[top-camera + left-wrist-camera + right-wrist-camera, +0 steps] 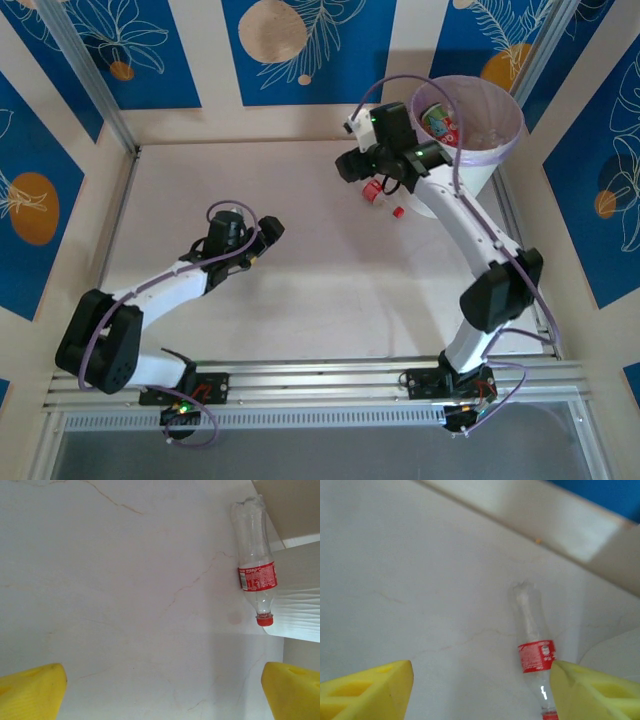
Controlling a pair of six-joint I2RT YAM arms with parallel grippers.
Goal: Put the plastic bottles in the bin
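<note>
A white bin (485,175) lined with a lilac bag (508,148) is seen at the far right corner of the table (300,290), with bottles (441,123) lying inside it. One clear bottle (381,197) with a red cap is seen lying on the table just beside the bin's foot. The right pincer (378,172) is held above that bottle, while the left pincer (268,232) is poised over bare table, well apart from it

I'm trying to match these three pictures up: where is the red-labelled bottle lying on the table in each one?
Top external: the bottle lies upper right of centre, just left of the bin.
Left wrist: upper right, cap pointing down, beside the bin's ribbed white wall.
Right wrist: lower right of centre, cap toward the bottom edge.
Shared landmark: the bin, right next to the bottle.
</note>
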